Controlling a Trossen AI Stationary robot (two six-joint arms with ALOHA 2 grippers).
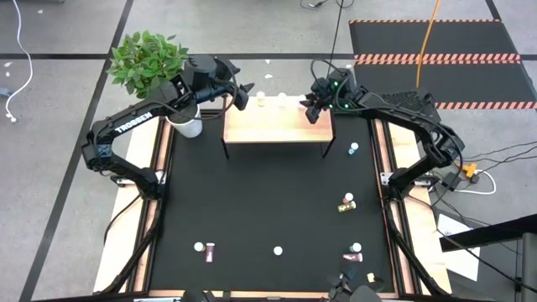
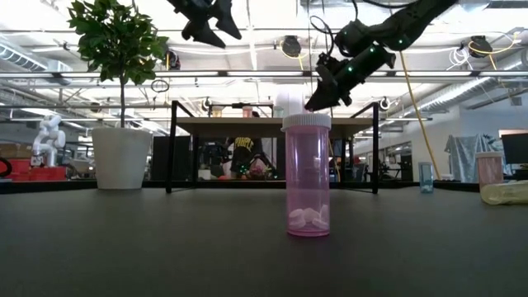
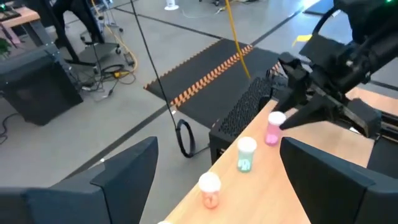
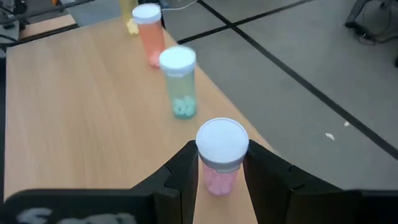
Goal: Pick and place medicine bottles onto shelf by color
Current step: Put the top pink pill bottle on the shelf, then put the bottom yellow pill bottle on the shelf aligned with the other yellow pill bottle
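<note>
Gripping pink bottle (image 4: 220, 155) between right fingers (image 4: 267, 171) on shelf (image 4: 74, 118); left fingers (image 3: 323, 168) spread, empty. Three bottles shelved; several remained on counter (image 1: 252, 201).

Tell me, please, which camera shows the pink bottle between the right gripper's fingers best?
The right wrist view: the pink bottle fills the foreground between the right gripper fingers. The left wrist view shows it small; the high and low views barely show it.
</note>
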